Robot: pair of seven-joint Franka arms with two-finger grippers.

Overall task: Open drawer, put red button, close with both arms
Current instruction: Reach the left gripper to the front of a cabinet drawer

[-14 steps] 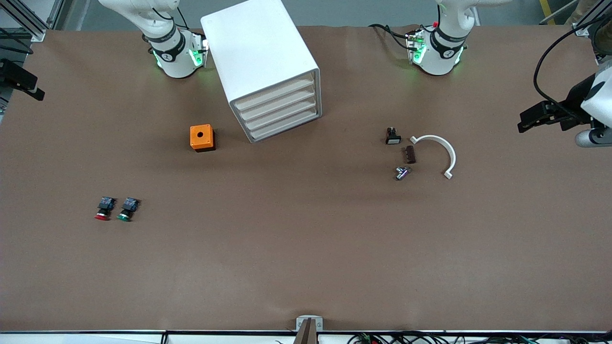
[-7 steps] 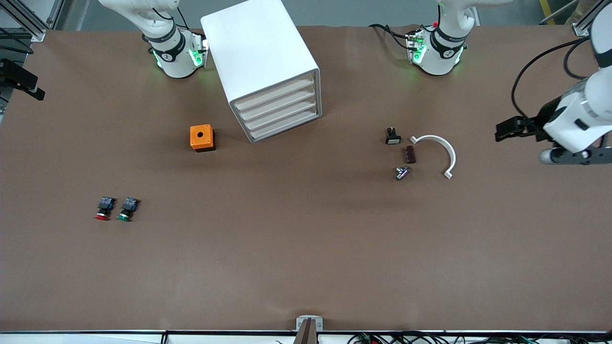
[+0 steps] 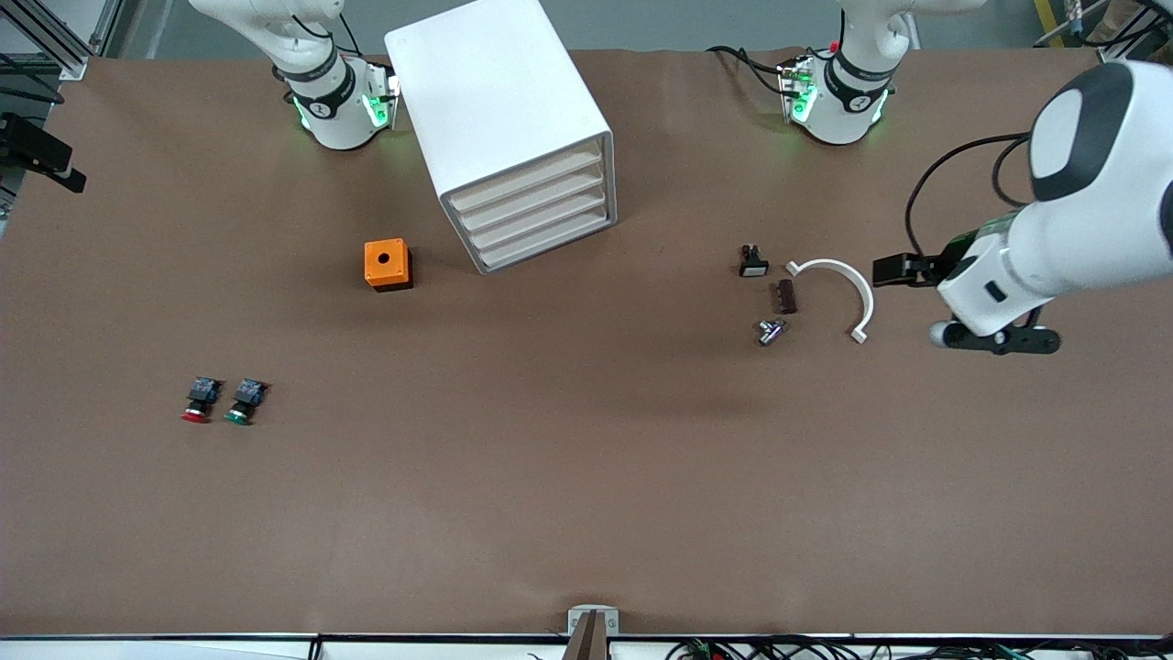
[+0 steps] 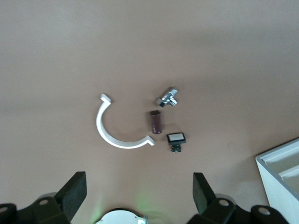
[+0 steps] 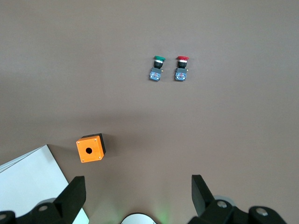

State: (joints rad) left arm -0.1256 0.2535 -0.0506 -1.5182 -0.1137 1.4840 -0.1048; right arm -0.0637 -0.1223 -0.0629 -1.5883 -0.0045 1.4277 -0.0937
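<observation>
While both arms are up off the brown table (image 3: 586,477), we note all four shallow white tray drawers (image 3: 531,215) pushed flush into the white rounded-edge box cabinet (image 3: 499,110). Clock directions are read on the front view.

- Task part: the tiny red-capped push-button with black-and-blue body (image 3: 196,401) lies on its side on the table toward the right arm's end, at about 8 o'clock from the small orange box with a round hole (image 3: 387,264). Its green-capped twin (image 3: 243,403) lies just beside it at 3 o'clock, apart from it.
- The orange box sits at 8 o'clock from the drawer fronts, near the cabinet.
- Left gripper (image 3: 903,271): over the table at 3 o'clock of the white plastic half-ring (image 3: 848,280), jaws released, nothing between them.
- At 9 o'clock of the half-ring we see a black switch with a white face (image 3: 752,263), a dark brown cylinder (image 3: 786,296) and a chrome fitting (image 3: 772,331).
- Right gripper (image 5: 138,189): high over the table's right-arm end, jaws spread wide and empty; its wrist view looks down on the orange box and both buttons.
</observation>
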